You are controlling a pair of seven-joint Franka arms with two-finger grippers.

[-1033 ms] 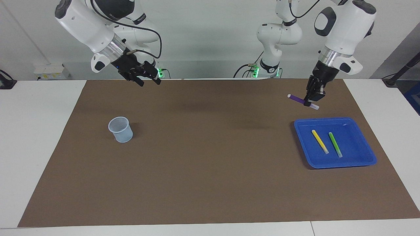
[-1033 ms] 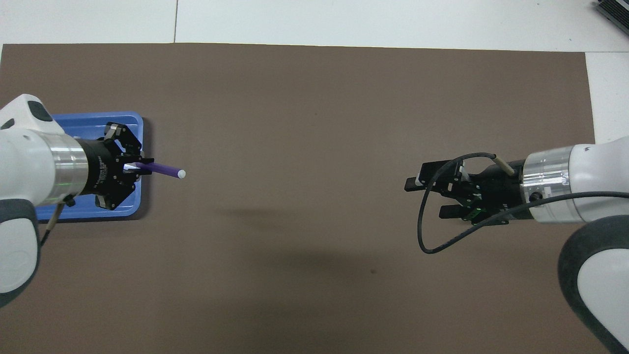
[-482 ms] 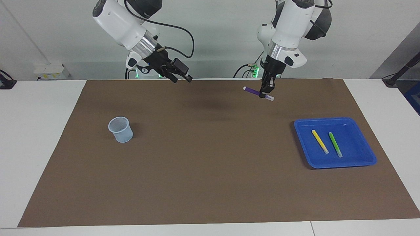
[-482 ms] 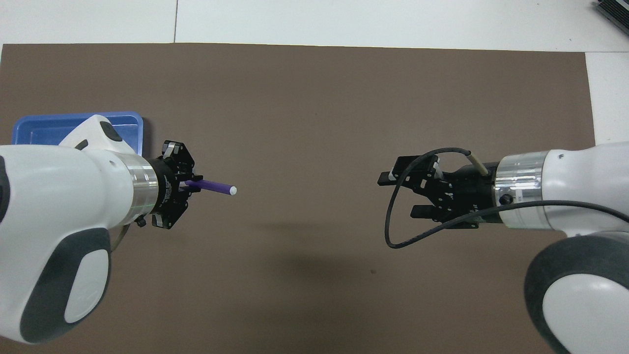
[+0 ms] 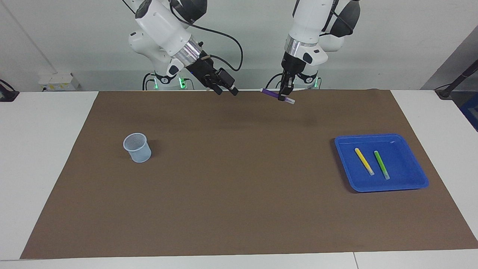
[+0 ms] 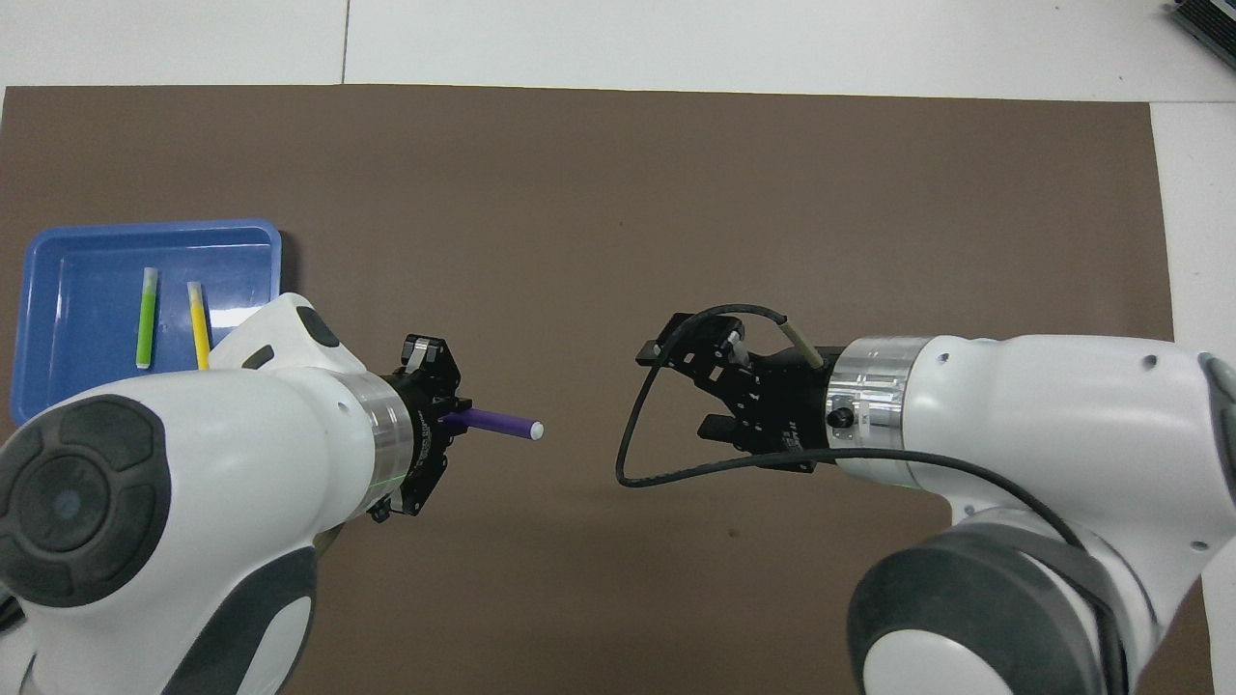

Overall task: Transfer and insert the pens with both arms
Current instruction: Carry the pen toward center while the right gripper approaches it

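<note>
My left gripper (image 5: pixel 282 98) (image 6: pixel 462 422) is shut on the purple pen (image 5: pixel 269 93) (image 6: pixel 500 423), held level in the air over the middle part of the mat, its free end pointing at my right gripper. The right gripper (image 5: pixel 226 89) (image 6: pixel 676 388) hangs open a short gap from that end, nothing between its fingers. The yellow pen (image 5: pixel 363 161) (image 6: pixel 198 322) and the green pen (image 5: pixel 381 164) (image 6: pixel 147 317) lie side by side in the blue tray (image 5: pixel 409 182) (image 6: pixel 68 253).
A pale cup (image 5: pixel 137 147) stands upright on the brown mat (image 5: pixel 239 209) toward the right arm's end; the overhead view hides it under the right arm. The tray sits toward the left arm's end. A black cable (image 6: pixel 637 463) loops off the right wrist.
Both arms have swung toward the table's middle. The left gripper carried the purple pen away from over the tray, uncovering the tray's pens overhead. The gap between pen tip and right gripper has shrunk.
</note>
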